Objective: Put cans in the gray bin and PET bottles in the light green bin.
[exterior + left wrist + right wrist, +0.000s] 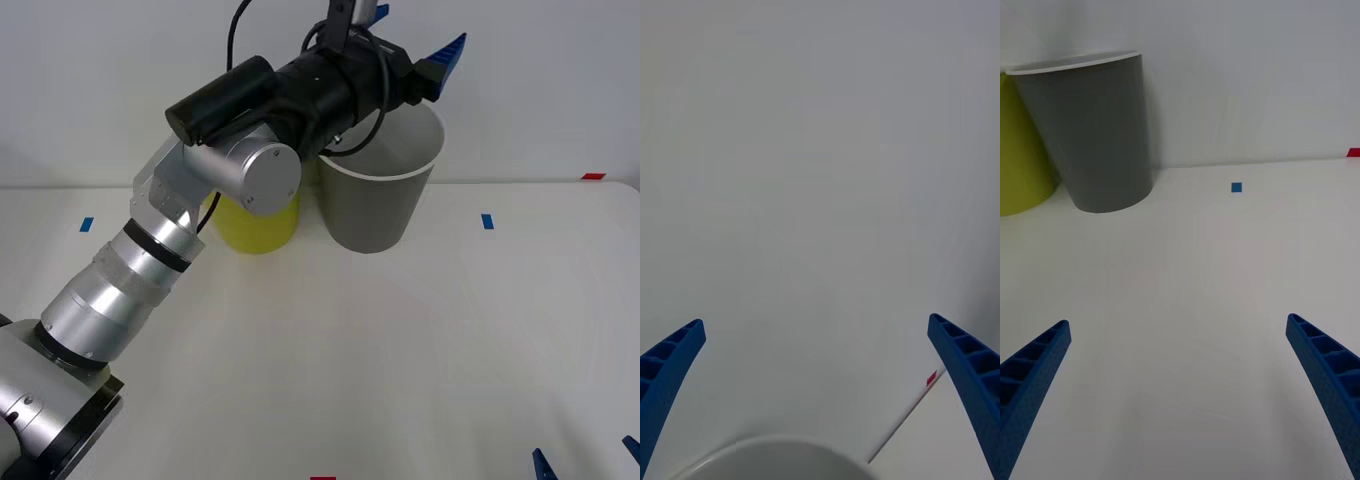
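Gray bin (380, 195): large round tapered plastic vessel, smooth matte gray wall, thin white rim, pale interior; stands upright at the far edge of the worktop (400, 350) against a plain white wall. What lies in its bottom is hidden by the angle, so its contents cannot be told. Light green bin (258, 225): same tapered form, yellow-green plastic, standing just beside the gray one on the robot's left, largely covered in the front view by the left arm; in the right wrist view its side shows at the edge (1022, 157) next to the gray wall (1094, 127). Left tool (415, 45): blue ribbed fingers spread wide apart and holding nothing, raised above the gray bin's rim on a black wrist with looped cable and brushed-metal arm segments; the left wrist view has a curve of the bin's white rim (782, 454) below those fingers (966, 382). Right tool (585, 460): blue ribbed fingers likewise spread and empty, low over the near right part of the worktop. Worktop: flat, white, matte, bearing small blue tape squares (487, 221) and red markers (593, 176).
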